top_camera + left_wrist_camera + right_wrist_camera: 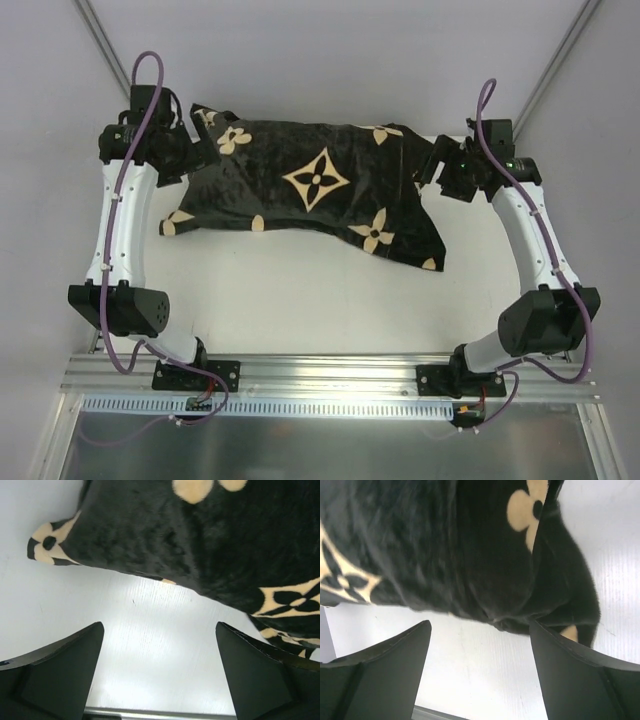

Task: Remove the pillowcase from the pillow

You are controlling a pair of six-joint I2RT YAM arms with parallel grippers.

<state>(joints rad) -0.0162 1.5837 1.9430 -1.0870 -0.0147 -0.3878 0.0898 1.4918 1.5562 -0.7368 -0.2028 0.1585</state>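
The black pillowcase (310, 190) with tan flower and star motifs lies across the far half of the white table, bulging over the pillow, which is hidden inside it. My left gripper (196, 155) is open at the cover's left end, just short of the fabric (200, 540). My right gripper (436, 165) is open at the cover's right end, with the black fabric (470, 555) close in front of its fingertips. Nothing is between either pair of fingers.
The white table (320, 300) stretches from the cover to the metal rail (330, 375) at the near edge, where both arm bases are bolted. Grey walls stand behind and on both sides.
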